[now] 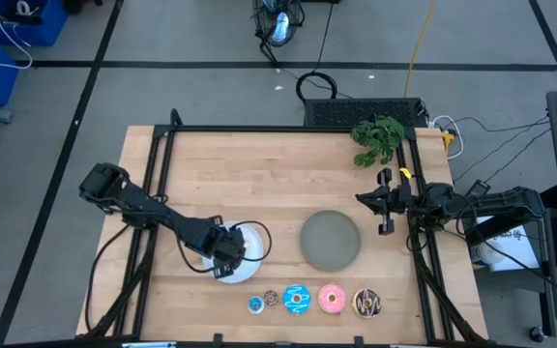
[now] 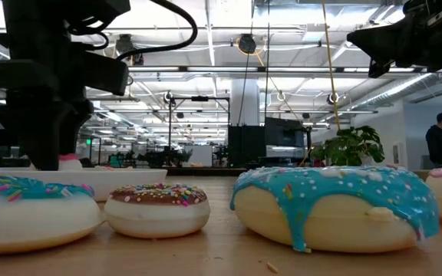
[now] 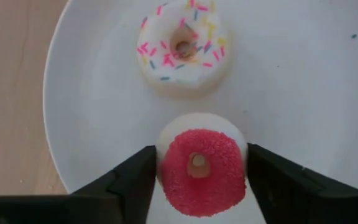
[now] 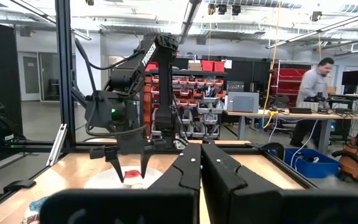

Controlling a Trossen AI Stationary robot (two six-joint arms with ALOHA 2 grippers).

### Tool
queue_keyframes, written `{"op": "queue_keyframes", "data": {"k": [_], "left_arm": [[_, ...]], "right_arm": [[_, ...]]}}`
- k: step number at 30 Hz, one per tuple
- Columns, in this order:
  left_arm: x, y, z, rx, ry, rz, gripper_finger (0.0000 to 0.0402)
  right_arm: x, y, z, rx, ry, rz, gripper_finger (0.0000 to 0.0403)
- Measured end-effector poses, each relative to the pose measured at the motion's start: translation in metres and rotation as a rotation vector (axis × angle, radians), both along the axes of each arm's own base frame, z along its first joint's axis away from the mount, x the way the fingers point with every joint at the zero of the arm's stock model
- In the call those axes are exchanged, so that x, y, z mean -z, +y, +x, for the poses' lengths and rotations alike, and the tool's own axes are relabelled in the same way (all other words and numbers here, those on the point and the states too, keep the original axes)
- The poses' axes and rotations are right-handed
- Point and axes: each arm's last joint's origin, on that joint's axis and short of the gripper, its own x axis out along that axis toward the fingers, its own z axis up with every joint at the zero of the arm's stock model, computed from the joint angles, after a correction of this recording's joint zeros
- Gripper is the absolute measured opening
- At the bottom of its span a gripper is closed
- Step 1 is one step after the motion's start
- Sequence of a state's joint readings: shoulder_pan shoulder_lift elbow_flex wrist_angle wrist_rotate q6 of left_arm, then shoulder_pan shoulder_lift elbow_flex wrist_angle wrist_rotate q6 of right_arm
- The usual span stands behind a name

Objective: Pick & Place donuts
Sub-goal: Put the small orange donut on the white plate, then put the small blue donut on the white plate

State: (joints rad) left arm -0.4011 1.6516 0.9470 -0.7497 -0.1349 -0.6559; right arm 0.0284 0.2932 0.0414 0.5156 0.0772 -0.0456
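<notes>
My left gripper [image 1: 225, 253] hangs over the white plate [image 1: 254, 235] and is shut on a tiny red sugared donut [image 3: 201, 171]. A tiny white donut with pink sprinkles [image 3: 182, 46] lies flat on the same plate. Several more donuts lie in a row near the front edge: a tiny teal-iced one [image 1: 255, 304], a tiny brown one [image 1: 272, 299], a blue sprinkled one [image 1: 297, 299], a pink one [image 1: 332, 299] and a dark brown drizzled one [image 1: 366, 304]. My right gripper [image 1: 364, 200] waits shut at the table's right side. My left gripper pinches the red donut by two opposite sides of its rim [image 3: 166, 168] between its two fingers [image 3: 135, 180]. The fingers come from above, pointing down. The donut lies level, hole up, over the white plate near its rim; whether it rests on the plate, I cannot tell.
The grey plate [image 1: 331, 240] lies bare right of the white plate. A green plant [image 1: 377, 138] stands at the far right corner. Black frame rails [image 1: 259, 129] run along the table's far, left and right sides.
</notes>
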Motion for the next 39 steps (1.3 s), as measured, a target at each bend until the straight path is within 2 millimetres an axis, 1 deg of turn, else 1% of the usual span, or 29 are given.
{"op": "queue_keyframes", "data": {"k": [5,12,14,16,17,22,23,25,27,29,31,33,34,35,39], "left_arm": [[0.000,0.001,0.000,-0.003,0.002,-0.004,0.0280],[0.000,0.001,0.000,0.003,0.007,-0.010,0.0305],[-0.004,0.000,0.001,0.021,0.014,-0.007,0.0310],[-0.016,-0.002,0.007,0.049,0.004,-0.004,0.0314],[-0.026,-0.004,0.011,0.067,-0.005,0.001,0.0314],[-0.086,-0.012,0.033,0.097,-0.108,0.000,0.0300],[-0.097,-0.014,0.037,0.100,-0.141,-0.017,0.0292],[-0.119,-0.023,0.042,0.160,-0.205,-0.068,0.0264],[-0.132,-0.035,0.046,0.235,-0.253,-0.073,0.0221],[-0.137,-0.045,0.048,0.273,-0.271,-0.059,0.0166],[-0.139,-0.050,0.050,0.284,-0.276,-0.060,0.0106],[-0.138,-0.054,0.052,0.295,-0.268,-0.080,0.0043],[-0.135,-0.055,0.052,0.302,-0.251,-0.094,0.0023],[-0.132,-0.057,0.051,0.311,-0.228,-0.108,0.0014],[-0.123,-0.064,0.052,0.325,-0.177,-0.130,0.0014]], "right_arm": [[0.000,0.000,0.000,0.000,0.000,0.000,0.0000],[0.000,0.000,0.000,0.000,0.000,0.000,0.0000],[0.000,0.000,0.000,0.000,0.000,0.000,0.0000],[0.000,0.000,0.000,0.000,0.000,0.000,0.0000],[0.000,0.000,0.000,0.000,0.000,0.000,0.0000],[0.000,0.000,0.000,0.000,0.000,0.000,0.0000],[0.000,0.000,0.000,0.000,0.000,0.000,0.0000],[0.000,0.000,0.000,0.000,0.000,0.000,0.0000],[0.000,0.000,0.000,0.000,0.000,0.000,0.0000],[0.000,0.000,0.000,0.000,0.000,0.000,0.0000],[0.000,0.000,0.000,0.000,0.000,0.000,0.0000],[0.000,0.000,0.000,0.000,0.000,0.000,0.0000],[0.000,0.000,0.000,0.000,0.000,0.000,0.0000],[0.000,0.000,0.000,0.000,0.000,0.000,0.0000],[0.000,0.000,0.000,0.000,-0.002,0.000,0.0000]]}}
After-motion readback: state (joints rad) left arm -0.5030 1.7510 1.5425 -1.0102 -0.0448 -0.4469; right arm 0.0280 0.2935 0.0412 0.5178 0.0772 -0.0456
